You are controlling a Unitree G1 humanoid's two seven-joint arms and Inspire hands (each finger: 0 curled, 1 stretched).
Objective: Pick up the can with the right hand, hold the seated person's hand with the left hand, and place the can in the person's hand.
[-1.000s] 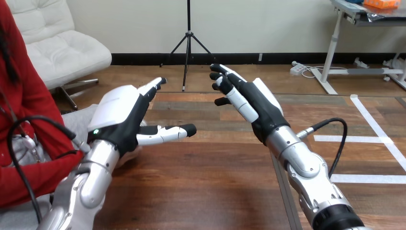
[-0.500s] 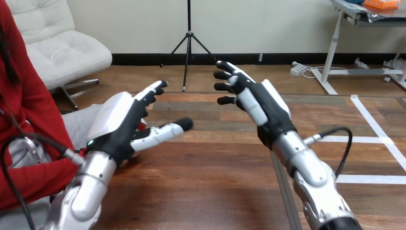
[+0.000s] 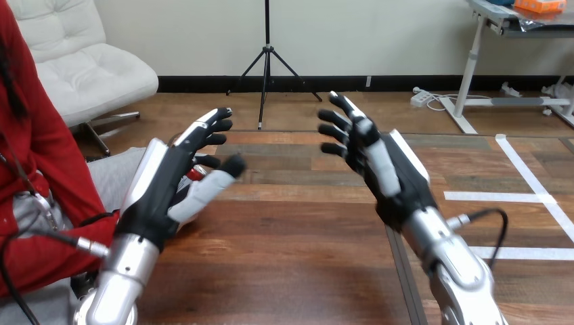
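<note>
While both hands hang over table (image 3: 291, 264), fingers straight and spread, empty: right hand (image 3: 389, 172) well apart from left hand (image 3: 169, 186); red sliver (image 3: 195, 172) just behind left hand, whether can, cannot tell.

Left hand (image 3: 162, 186), centre left, points straight fingers up-frame, thumb angled inward; whether its palm touches anything is unclear. Right hand (image 3: 389, 172), centre right, spreads straight fingers, forearm entering from lower right.
</note>
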